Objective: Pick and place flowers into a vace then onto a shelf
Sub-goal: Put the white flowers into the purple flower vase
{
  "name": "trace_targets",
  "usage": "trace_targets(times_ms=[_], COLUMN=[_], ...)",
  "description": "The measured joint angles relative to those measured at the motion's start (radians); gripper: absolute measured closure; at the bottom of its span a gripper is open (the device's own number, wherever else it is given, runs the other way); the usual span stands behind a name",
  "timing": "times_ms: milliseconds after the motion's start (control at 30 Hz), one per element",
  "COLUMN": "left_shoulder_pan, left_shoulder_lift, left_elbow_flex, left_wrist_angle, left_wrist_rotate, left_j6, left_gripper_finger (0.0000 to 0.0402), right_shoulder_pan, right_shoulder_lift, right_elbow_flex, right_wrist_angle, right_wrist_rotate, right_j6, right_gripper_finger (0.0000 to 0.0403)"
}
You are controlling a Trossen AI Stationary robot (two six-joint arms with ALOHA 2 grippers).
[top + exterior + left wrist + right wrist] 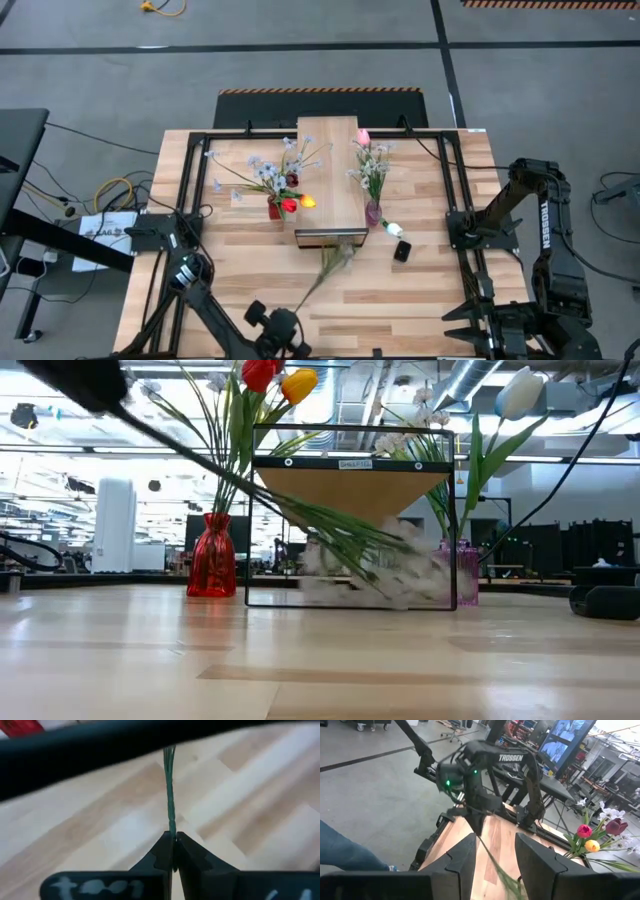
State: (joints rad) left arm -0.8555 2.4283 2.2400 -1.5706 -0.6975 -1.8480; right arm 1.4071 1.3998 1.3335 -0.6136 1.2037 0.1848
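My left gripper (288, 326) is near the table's front edge, shut on a spray of small pale blossoms (335, 258) on a long green stem (215, 465). The spray slants down toward the shelf (330, 180), a light-wood plank on a black frame. A red vase (275, 208) with red and yellow tulips (280, 378) and pale sprays stands left of the shelf. A purple glass vase (373, 212) with more flowers stands at its right. My right gripper (495, 862) hovers open at the near right, holding nothing. My left gripper pinches the spray's thin green stem (171, 827) between its two fingertips (162, 851), near the bare end. The stem runs on past the fingertips, roughly in line with them. The blossom end (400, 572) hangs low before the shelf. I cannot tell whether it touches the table.
A small black object (402, 250) lies on the table near the purple vase. A white tulip (393, 228) leans out of that vase toward the near side. Bare wood lies between the shelf and the front edge. A person's leg (345, 857) shows beyond the table's front edge.
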Motion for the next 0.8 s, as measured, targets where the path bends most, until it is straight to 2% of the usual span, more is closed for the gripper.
trace_targets(times_ms=[267,500,667,800], left_shoulder_pan=[-0.033,-0.051,-0.064,-0.072], left_shoulder_lift=[-0.002,-0.006,-0.006,-0.019], left_elbow_flex=[0.116,0.116,0.116,0.116], left_wrist_angle=[-0.001,-0.001,-0.001,0.0], left_wrist_rotate=[0.139,0.303,0.323,0.277], left_j6=[0.061,0.075,0.073,0.068], left_gripper_finger=[0.0401,0.0401,0.0401,0.0401], right_shoulder_pan=[-0.002,-0.002,-0.002,-0.002], right_shoulder_lift=[0.0,0.0,0.0,0.0], right_elbow_flex=[0.0,0.0,0.0,0.0], right_wrist_angle=[0.0,0.0,0.0,0.0], right_wrist_rotate=[0.002,0.005,0.005,0.005], right_j6=[-0.006,-0.009,-0.009,-0.01], right_gripper_finger=[0.0275,0.0275,0.0275,0.0275])
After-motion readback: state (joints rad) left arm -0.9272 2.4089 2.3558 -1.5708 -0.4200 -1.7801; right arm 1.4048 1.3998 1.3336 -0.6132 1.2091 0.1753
